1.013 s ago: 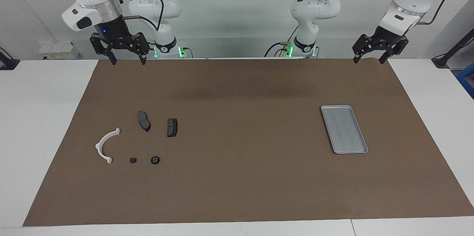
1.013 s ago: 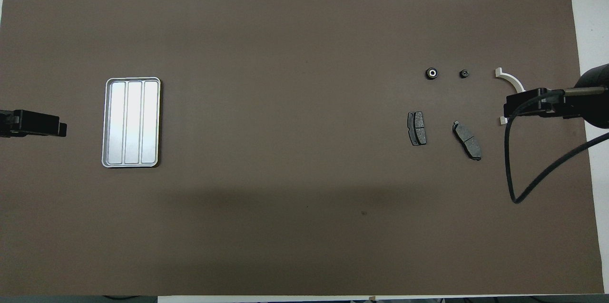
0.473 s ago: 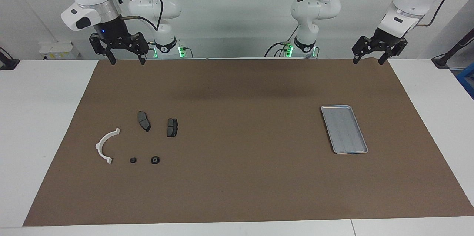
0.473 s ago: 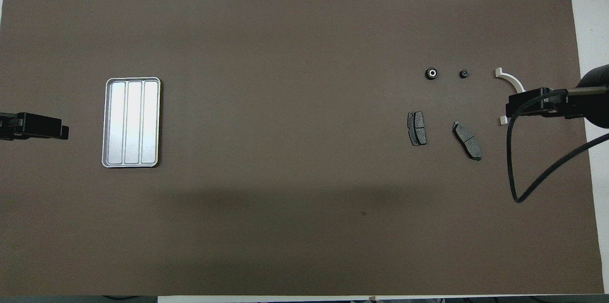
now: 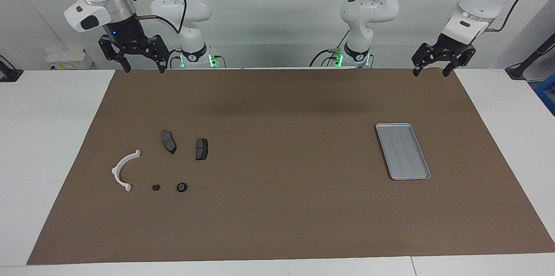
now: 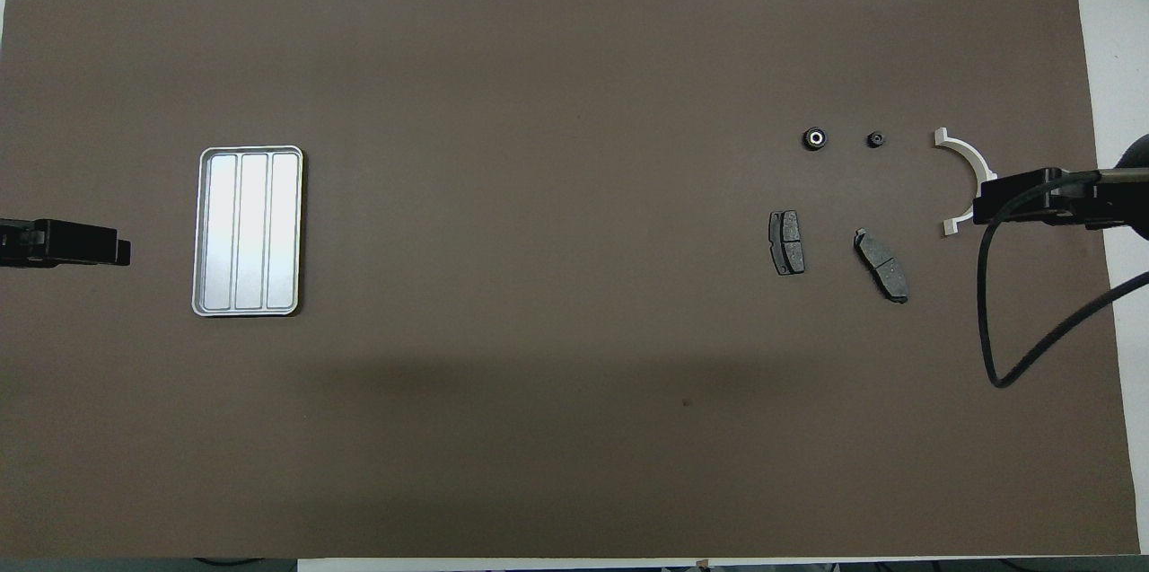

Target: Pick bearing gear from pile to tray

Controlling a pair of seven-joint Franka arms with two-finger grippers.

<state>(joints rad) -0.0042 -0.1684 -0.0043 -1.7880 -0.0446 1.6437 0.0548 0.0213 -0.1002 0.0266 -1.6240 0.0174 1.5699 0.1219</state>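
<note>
The pile lies on the brown mat toward the right arm's end. It holds a white half-ring bracket, two dark brake pads and two tiny black round pieces. The larger round piece, with a pale centre, is the bearing gear. The silver ribbed tray lies bare toward the left arm's end. My right gripper hangs open and empty high over its own end of the mat. My left gripper hangs open and empty the same way.
A smaller black round piece sits beside the bearing gear, toward the bracket. A black cable loops down from the right arm. The brown mat covers most of the white table.
The right gripper has risen a little and drifted toward its own end of the table, uncovering more of the bracket in the overhead view. The left gripper has barely shifted. No part has moved.
</note>
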